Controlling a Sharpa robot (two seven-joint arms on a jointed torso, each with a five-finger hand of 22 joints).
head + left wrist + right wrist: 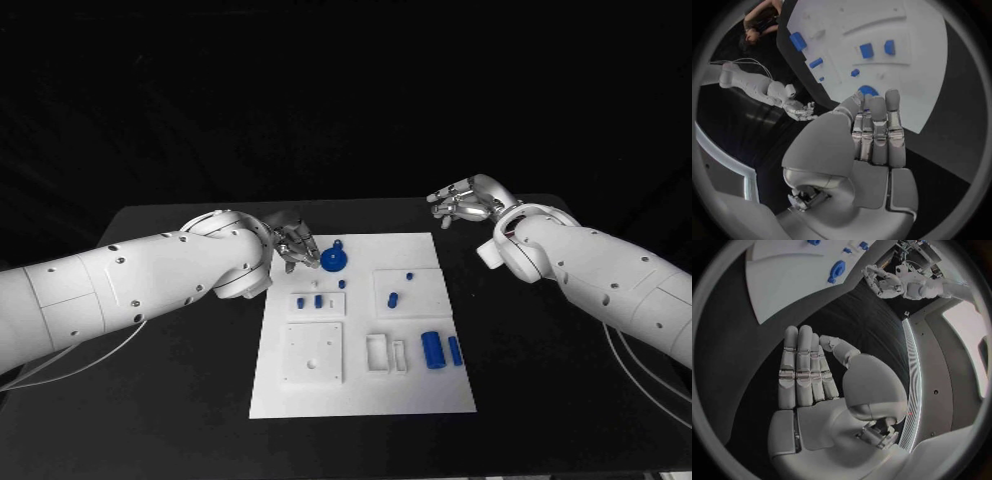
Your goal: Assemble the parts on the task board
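The white task board (361,395) lies in the middle of the black table. A round blue part (333,262) with a small knob sits near the board's far left corner. My left hand (296,243) hovers just left of it, fingers bent and holding nothing. In the left wrist view its fingertips (876,102) reach the edge of the round part (869,91). My right hand (469,203) is off the board past its far right corner, open over bare table. Its flat palm (811,375) faces the board (798,275) and the round part (836,271).
Two long blue cylinders (440,348) lie on the board's right side. Several small blue pieces (394,298) stand in the raised white blocks mid-board. A square white plate (313,352) and narrow slots (387,353) sit nearer me. Black table surrounds the board.
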